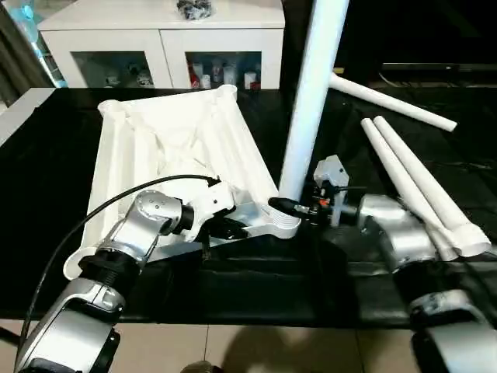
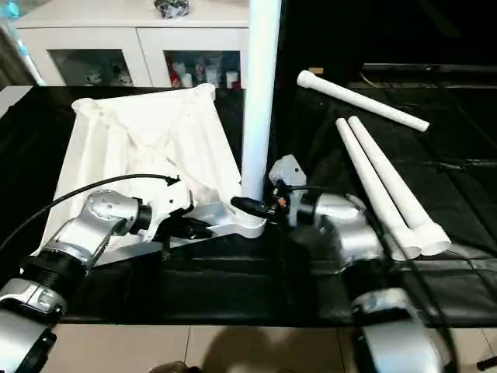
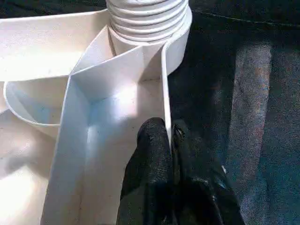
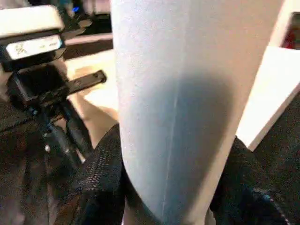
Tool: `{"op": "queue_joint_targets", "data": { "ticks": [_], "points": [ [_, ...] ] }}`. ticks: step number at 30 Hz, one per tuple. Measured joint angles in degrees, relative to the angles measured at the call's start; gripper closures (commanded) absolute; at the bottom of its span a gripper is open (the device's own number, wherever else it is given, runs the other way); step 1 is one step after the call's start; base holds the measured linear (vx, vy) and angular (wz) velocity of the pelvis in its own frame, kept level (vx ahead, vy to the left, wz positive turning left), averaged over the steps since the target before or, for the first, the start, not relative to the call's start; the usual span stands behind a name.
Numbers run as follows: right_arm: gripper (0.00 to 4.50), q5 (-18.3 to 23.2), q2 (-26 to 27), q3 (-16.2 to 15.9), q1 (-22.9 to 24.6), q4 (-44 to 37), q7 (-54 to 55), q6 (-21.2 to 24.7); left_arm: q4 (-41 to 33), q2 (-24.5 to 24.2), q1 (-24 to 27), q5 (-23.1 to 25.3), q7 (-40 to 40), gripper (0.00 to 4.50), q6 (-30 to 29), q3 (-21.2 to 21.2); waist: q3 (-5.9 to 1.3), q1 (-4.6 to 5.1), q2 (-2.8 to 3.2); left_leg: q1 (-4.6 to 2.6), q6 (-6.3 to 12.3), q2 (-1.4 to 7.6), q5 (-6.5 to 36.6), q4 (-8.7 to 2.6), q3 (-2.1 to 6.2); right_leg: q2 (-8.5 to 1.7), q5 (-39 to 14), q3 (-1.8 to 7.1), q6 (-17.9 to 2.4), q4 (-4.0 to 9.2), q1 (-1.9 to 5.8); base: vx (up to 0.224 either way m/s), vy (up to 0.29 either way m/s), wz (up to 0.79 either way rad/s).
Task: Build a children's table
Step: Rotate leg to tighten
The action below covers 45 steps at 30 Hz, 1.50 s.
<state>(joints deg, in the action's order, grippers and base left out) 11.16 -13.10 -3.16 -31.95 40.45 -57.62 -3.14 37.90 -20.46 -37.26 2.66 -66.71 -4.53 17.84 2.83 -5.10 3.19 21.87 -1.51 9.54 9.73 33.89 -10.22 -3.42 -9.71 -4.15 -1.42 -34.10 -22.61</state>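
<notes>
The white table top [image 1: 178,148] lies underside up on the black work surface. One white leg [image 1: 314,93] stands upright in its near right corner socket [image 1: 279,225], and its threaded end [image 3: 147,18] shows ridges above the socket's rim. My right gripper [image 1: 291,206] is shut around the foot of this leg, a black finger [image 4: 101,178] on each side of the tube. My left gripper [image 3: 169,133] is shut on a thin upright rib [image 3: 165,89] of the top just beside that socket.
Three loose white legs lie on the right: one [image 1: 392,101] at the back, two [image 1: 419,183] side by side nearer me. A white cabinet [image 1: 163,35] with glass doors stands behind the black table. The table's front edge and tiled floor [image 1: 256,350] are close below my arms.
</notes>
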Motion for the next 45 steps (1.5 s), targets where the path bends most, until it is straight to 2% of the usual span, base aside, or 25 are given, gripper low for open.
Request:
{"op": "queue_joint_targets", "data": {
  "ticks": [10,13,17,20,25,29,36,45],
  "points": [
    [2.59,0.67,1.11,1.08,6.31,-8.11,4.76,-0.01,0.12,0.27,-0.11,0.0,-0.11,4.5,0.07,0.0,-0.01,-0.57,0.02,0.06,-0.01,-0.02,0.01,-0.05,0.0,0.0,-0.01,0.0,0.02,0.06,-0.01,0.0,0.0,0.0],
    [2.59,0.36,1.25,0.71,7.61,-9.27,6.22,-1.51,0.2,0.42,-0.12,0.0,-0.1,4.5,0.26,0.02,-0.01,-0.66,0.02,0.06,-0.01,-0.03,0.01,-0.06,0.0,-0.01,-0.03,0.02,0.05,0.08,-0.02,0.0,0.0,0.0],
    [2.59,-2.54,0.73,-1.53,8.73,-10.56,8.56,-5.88,0.71,0.68,-0.17,0.0,-0.04,4.5,0.65,-0.01,-0.01,-0.56,0.02,0.05,-0.01,-0.04,0.01,-0.06,0.0,-0.01,-0.15,0.03,0.25,0.08,-0.02,0.0,0.0,0.0],
    [2.59,-3.05,0.39,-1.87,9.19,-11.01,8.47,-6.52,0.73,0.72,-0.17,0.0,-0.01,4.5,0.66,-0.01,-0.01,-0.34,0.02,0.03,-0.01,-0.04,0.01,-0.05,0.0,-0.01,-0.18,0.04,0.31,0.08,0.0,0.0,0.0,0.0],
    [2.59,-3.32,-0.41,-2.43,8.7,-10.93,7.08,-6.48,0.73,0.69,-0.17,0.0,-0.15,4.5,0.8,0.0,-0.01,-0.3,0.0,0.04,-0.01,-0.06,0.01,-0.05,0.0,-0.01,-0.19,0.05,0.32,0.09,0.0,0.0,0.0,0.0],
    [2.59,-3.32,-2.71,-3.67,6.31,-9.12,2.72,-6.27,0.73,0.65,-0.18,0.0,-0.63,4.5,1.13,0.03,-0.01,-0.33,0.0,0.08,0.0,-0.06,0.02,-0.07,0.0,-0.01,-0.12,0.05,0.2,0.09,-0.01,0.0,0.0,0.0],
    [2.59,-3.3,-5.73,-4.82,3.82,-7.54,-4.44,-6.28,1.08,0.65,-0.54,0.0,-2.45,4.5,2.17,0.66,-0.03,-0.85,-0.03,0.11,0.01,-0.05,0.05,-0.1,0.0,-0.01,-0.12,0.02,0.18,0.09,-0.02,0.0,0.0,0.0],
    [2.59,-3.31,-6.47,-5.77,0.26,-3.07,-8.64,-6.59,3.12,0.5,-1.78,0.04,-3.61,4.5,2.98,1.26,-0.08,-0.74,-0.12,0.05,0.01,-0.05,0.04,-0.06,0.0,-0.01,-0.12,0.03,0.18,0.07,0.01,0.0,0.0,0.0]
  ]
}}
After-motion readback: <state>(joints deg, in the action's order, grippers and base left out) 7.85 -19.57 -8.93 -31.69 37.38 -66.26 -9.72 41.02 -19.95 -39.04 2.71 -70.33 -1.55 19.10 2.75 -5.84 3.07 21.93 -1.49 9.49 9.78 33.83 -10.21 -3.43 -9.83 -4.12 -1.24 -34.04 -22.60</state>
